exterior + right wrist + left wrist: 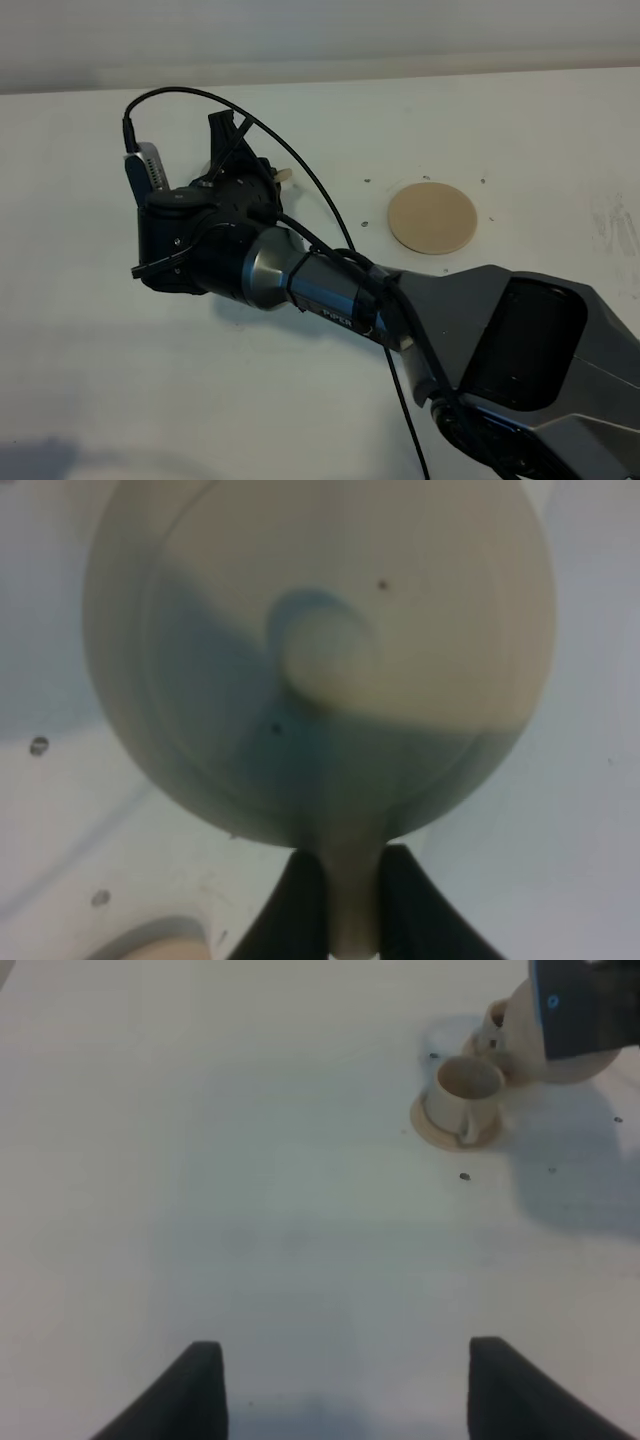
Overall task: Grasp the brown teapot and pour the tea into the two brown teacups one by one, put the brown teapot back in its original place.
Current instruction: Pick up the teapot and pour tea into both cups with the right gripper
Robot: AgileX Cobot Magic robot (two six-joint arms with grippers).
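My right gripper (348,880) is shut on the loop handle of the brown teapot (320,650), whose knobbed lid fills the right wrist view. In the left wrist view the teapot (530,1040) hangs just beyond one brown teacup (465,1090) on its saucer (430,1130). The second teacup is hidden; only a tan rim (150,945) shows by the teapot. In the high view the right gripper (228,140) reaches across to the left and covers teapot and cups. The round coaster (432,217) lies bare. My left gripper (345,1390) is open and empty, well short of the cup.
The right arm (480,330) crosses the table from the lower right with a black cable looping over it. Small dark specks (464,1176) dot the white table (120,400). The table's far edge meets a pale wall.
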